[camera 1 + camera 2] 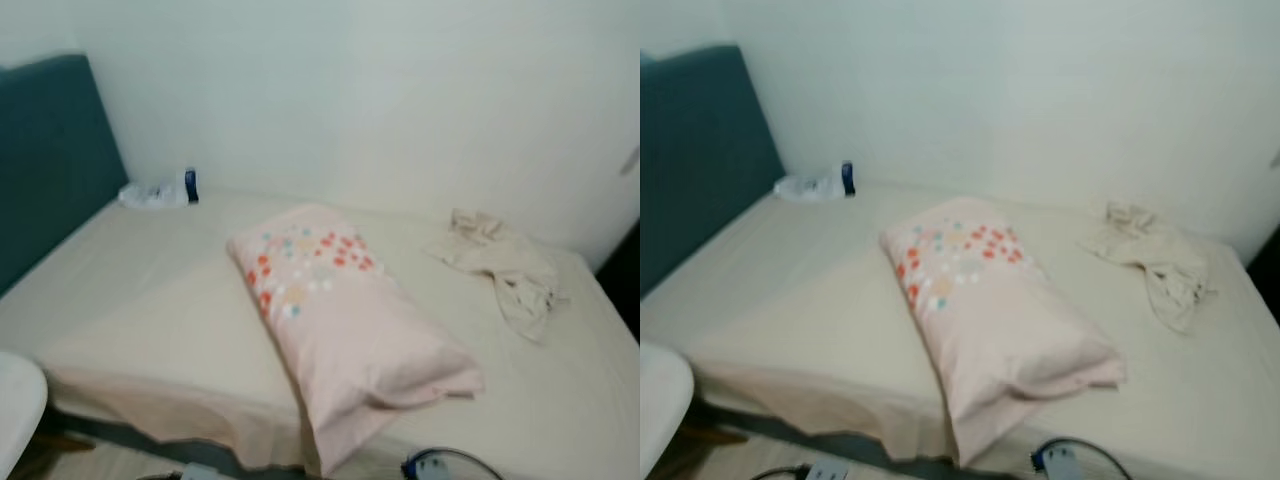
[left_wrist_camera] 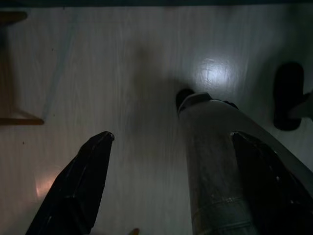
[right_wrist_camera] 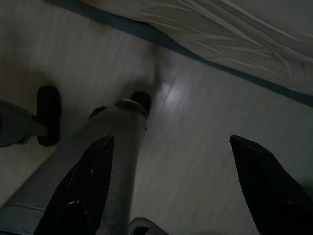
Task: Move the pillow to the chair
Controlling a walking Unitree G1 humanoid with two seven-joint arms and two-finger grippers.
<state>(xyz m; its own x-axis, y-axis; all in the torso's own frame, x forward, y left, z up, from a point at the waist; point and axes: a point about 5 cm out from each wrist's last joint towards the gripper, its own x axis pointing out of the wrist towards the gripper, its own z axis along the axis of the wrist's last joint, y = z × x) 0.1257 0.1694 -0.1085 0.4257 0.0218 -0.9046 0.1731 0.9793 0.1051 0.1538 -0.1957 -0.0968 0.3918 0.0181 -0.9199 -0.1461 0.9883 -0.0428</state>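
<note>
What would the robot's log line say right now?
pillow: lying on bed | left tool: open, idle | right tool: open, idle | step: approach

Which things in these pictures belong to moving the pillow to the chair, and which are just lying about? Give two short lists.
Belongs to the job:
pink pillow lying on the bed
white chair, its edge at the bed's near left corner
left gripper, open above the floor
right gripper, open above the floor

Just lying about:
crumpled cloth
plastic bag

A home bedroom: sheeted bed, teal headboard, pillow
</note>
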